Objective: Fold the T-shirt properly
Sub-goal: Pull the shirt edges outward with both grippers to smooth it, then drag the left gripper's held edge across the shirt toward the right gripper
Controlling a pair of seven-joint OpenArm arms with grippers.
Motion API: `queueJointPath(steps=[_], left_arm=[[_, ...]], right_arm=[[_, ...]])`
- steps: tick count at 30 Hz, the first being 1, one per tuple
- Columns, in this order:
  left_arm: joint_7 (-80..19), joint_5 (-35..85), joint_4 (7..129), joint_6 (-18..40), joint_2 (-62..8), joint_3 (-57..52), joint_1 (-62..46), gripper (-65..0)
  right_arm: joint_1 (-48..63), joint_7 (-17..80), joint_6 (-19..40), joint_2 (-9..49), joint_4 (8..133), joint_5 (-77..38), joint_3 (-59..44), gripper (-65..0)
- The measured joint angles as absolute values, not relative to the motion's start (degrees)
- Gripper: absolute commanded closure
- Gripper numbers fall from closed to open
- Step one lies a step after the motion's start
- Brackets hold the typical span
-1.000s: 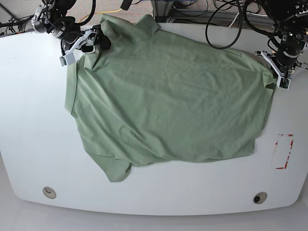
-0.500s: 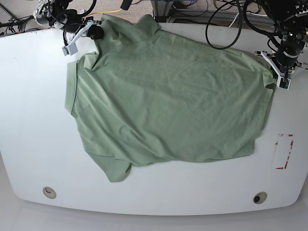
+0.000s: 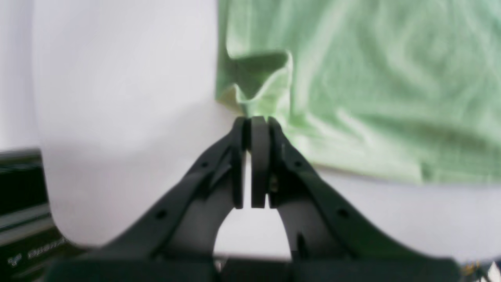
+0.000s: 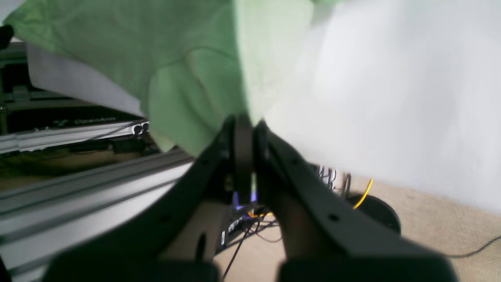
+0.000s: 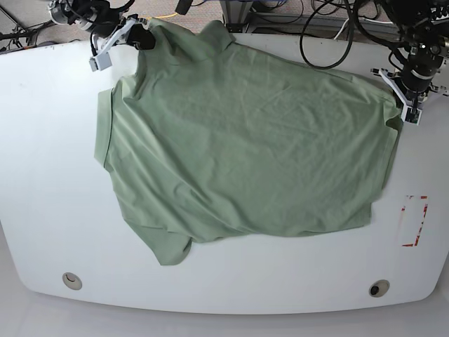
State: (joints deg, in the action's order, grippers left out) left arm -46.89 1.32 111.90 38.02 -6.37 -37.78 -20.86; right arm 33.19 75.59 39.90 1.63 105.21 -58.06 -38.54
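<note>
- Base view: the T-shirt (image 5: 245,140) is lying spread and wrinkled across the white table (image 5: 42,175), covering most of the middle. Right gripper (image 5: 112,43) is sitting at the far-left corner of the cloth, left gripper (image 5: 410,105) at the far-right corner.
- Left wrist view: left gripper (image 3: 254,129) is showing jaws pressed together at the shirt (image 3: 372,86) edge, apparently pinching a bit of hem (blurry, contact hard to confirm).
- Right wrist view: right gripper (image 4: 242,129) is clenching on the shirt (image 4: 188,70), cloth draping up from its tips over the table edge.
- Handling: fabric is looking thin, soft and light, so it will be sagging and creasing; best hold is at corners or hems.
- Surroundings: cables (image 5: 323,35) and frame rails (image 4: 78,188) are running behind the table, a red mark (image 5: 414,221) sits at the near right; nothing is lying on the cloth.
</note>
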Motion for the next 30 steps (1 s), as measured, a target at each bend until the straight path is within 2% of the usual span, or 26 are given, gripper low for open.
queueJointPath(steps=[8, 11, 20, 30], left_arm=[[-47.0, 1.3, 112.0, 38.1, -3.6, -38.0, -24.1, 0.0], [-46.8, 1.7, 112.1, 40.1, -2.8, -39.0, -23.4, 0.0], [-47.0, 1.3, 112.9, 40.0, -0.3, -43.5, -13.1, 0.0], [-47.2, -0.2, 112.6, 40.1, -2.1, -43.6, -6.9, 0.0]], right_arm=[[34.4, 75.7, 39.9, 1.6, 110.7, -59.3, -38.8, 0.0], [34.6, 75.8, 39.9, 1.7, 110.8, -61.6, -39.6, 0.0], [33.7, 76.2, 39.9, 3.8, 110.9, -67.0, -43.0, 0.0], [28.0, 76.3, 39.9, 4.6, 110.9, -67.5, -43.1, 0.0]])
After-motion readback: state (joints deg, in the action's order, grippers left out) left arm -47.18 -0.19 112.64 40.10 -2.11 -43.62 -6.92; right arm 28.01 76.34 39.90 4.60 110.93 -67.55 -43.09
